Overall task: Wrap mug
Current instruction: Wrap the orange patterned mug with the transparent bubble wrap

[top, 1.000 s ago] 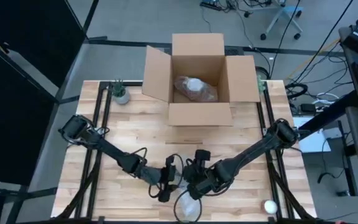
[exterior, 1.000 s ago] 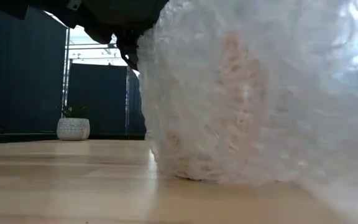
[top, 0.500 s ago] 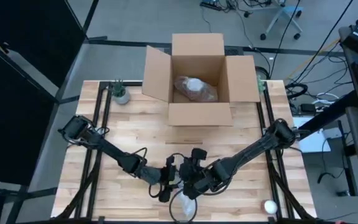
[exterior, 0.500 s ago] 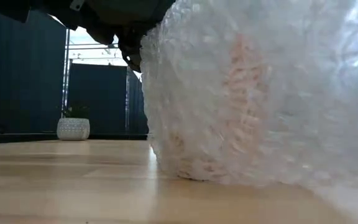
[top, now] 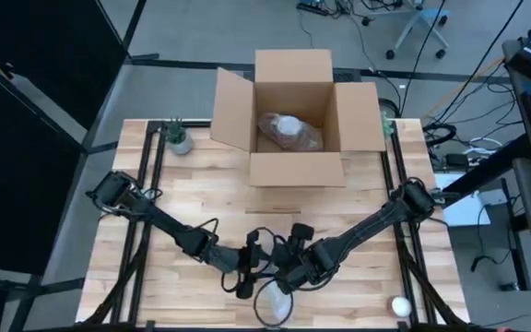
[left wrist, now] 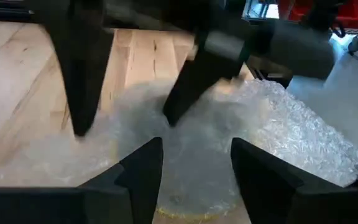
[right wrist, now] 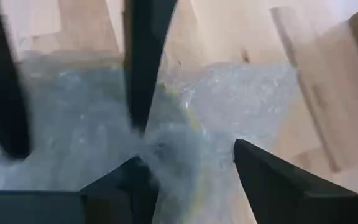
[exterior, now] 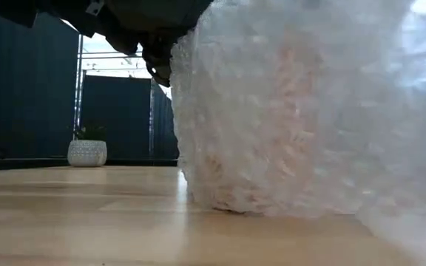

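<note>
Both grippers meet over the bubble-wrapped mug [top: 277,306] near the front edge of the table [top: 192,198]. The left gripper [left wrist: 194,155] has its fingers spread apart above the wrap, and the yellowish mug shows through the plastic between them. The right gripper [right wrist: 188,168] hovers just opposite, its fingers also parted over the wrap; each wrist view shows the other arm's two dark fingers reaching down into the plastic. In the low view the bundle [exterior: 302,118] stands on the wood. Beyond the grippers sits an open cardboard box [top: 293,115] holding another wrapped item [top: 289,132]. A small potted plant [top: 180,138] stands at the far left corner, and a white ball [top: 400,305] lies well to the right.
</note>
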Robot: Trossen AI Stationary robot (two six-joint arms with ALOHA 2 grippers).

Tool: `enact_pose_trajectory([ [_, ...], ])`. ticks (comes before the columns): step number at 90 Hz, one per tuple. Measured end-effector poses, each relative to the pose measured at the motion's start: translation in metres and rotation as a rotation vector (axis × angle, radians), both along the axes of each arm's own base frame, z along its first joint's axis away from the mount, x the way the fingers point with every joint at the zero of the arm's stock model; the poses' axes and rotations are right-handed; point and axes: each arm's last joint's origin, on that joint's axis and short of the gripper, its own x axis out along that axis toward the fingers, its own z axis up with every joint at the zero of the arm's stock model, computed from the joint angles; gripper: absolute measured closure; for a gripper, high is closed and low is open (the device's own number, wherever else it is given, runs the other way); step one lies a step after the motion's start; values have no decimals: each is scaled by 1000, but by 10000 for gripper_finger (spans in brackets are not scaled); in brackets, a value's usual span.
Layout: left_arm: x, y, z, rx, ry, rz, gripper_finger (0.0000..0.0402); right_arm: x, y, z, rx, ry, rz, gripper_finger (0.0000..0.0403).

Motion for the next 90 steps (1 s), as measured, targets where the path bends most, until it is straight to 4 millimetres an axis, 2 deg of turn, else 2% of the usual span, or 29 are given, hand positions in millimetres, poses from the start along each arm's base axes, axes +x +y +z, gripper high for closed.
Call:
enact_pose_trajectory([
  [11,-1,-1,3,-28,-2,2,223,0,-1,-15,57,-45,-26,216],
  [20,-5,-1,11,-62,-1,5,223,0,-1,-19,72,-59,-32,216],
  [35,-11,0,41,-123,-83,-20,223,2,0,-19,76,-84,-13,216],
  [40,-11,0,44,-167,-82,-18,223,3,0,-19,77,-86,-11,216],
  [49,-10,-2,31,-230,-22,4,223,3,-1,-20,76,-85,-12,216],
  [58,-6,-6,11,-169,18,-12,224,3,-1,-20,70,-83,0,216],
  [72,0,-10,-13,-170,52,1,224,4,-2,-17,82,-72,8,216],
  [90,2,-10,-15,-174,41,2,224,4,-2,-1,71,-44,50,216],
])
